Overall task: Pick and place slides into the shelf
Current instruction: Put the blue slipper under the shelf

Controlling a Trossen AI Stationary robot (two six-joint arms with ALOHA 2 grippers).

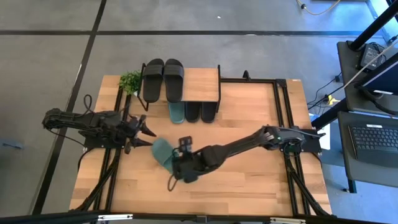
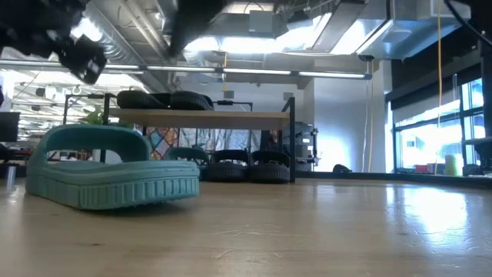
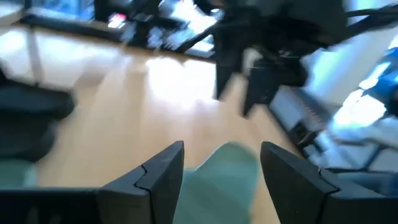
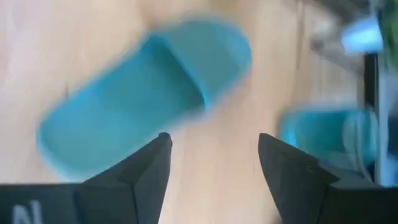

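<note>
Lying loose on the bench [image 1: 249, 180], the teal slide [image 1: 163, 153] sits between both spread hands: left hand [image 1: 148, 132] beside its toe, right hand [image 1: 181, 163] just over it; they could collide.

Six slides are visible: two black slides [image 1: 163, 79] on the top board of the shelf [image 1: 202, 85], two black slides [image 1: 200, 111] and one teal slide [image 1: 176, 112] on the counter [image 1: 249, 180] at the front edge of the shelf, and one teal slide [image 1: 163, 152] on the counter well in front of the shelf. Totals: four black, two teal, one shelf. One small green plant [image 1: 130, 81] stands beside the shelf.
</note>
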